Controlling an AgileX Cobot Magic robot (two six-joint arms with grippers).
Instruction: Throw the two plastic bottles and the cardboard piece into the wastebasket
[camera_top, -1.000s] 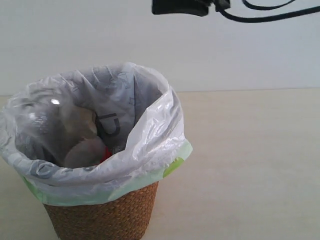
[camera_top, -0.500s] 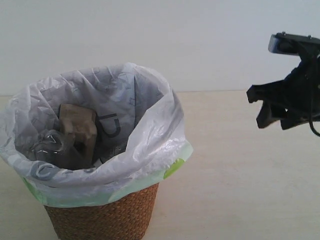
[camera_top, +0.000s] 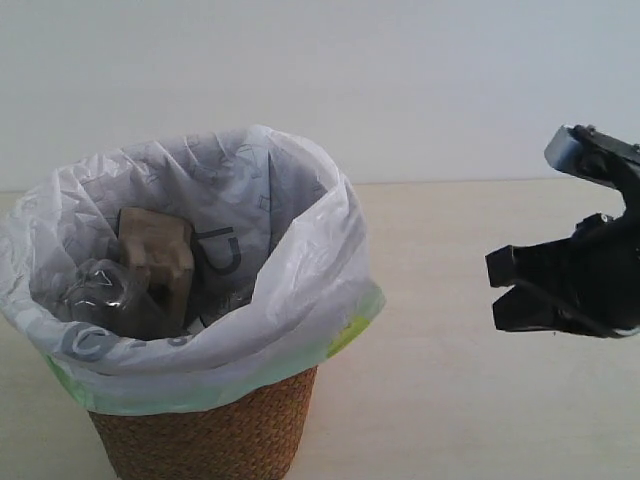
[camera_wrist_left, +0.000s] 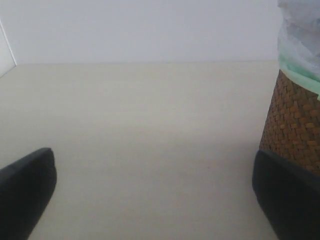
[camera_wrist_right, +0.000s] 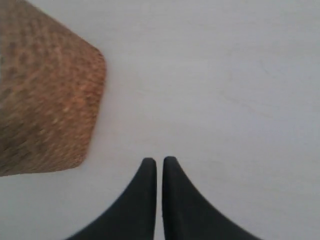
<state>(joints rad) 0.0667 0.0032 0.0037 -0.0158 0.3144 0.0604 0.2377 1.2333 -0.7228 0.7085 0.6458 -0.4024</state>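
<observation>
The wicker wastebasket (camera_top: 215, 435) with its white bag stands at the left. Inside it, the grey-beige cardboard piece (camera_top: 155, 252) leans upright on a crumpled clear bottle (camera_top: 100, 292). I cannot make out the bottle's label or cap, and the second bottle is hidden. My right gripper (camera_top: 495, 292) hangs over the table to the right of the basket, well apart from it. In its wrist view, my right gripper (camera_wrist_right: 159, 162) is shut and empty. My left gripper (camera_wrist_left: 155, 200) is wide open and empty, low beside the wastebasket's wall (camera_wrist_left: 295, 130).
A pale beige table (camera_top: 470, 400) runs back to a plain white wall (camera_top: 400, 90). The right wrist view shows the basket's woven side (camera_wrist_right: 45, 100) off to one side of the fingers.
The cardboard piece has settled inside the basket. My right gripper has swung from above the basket out to the right, then dropped lower toward the table.
</observation>
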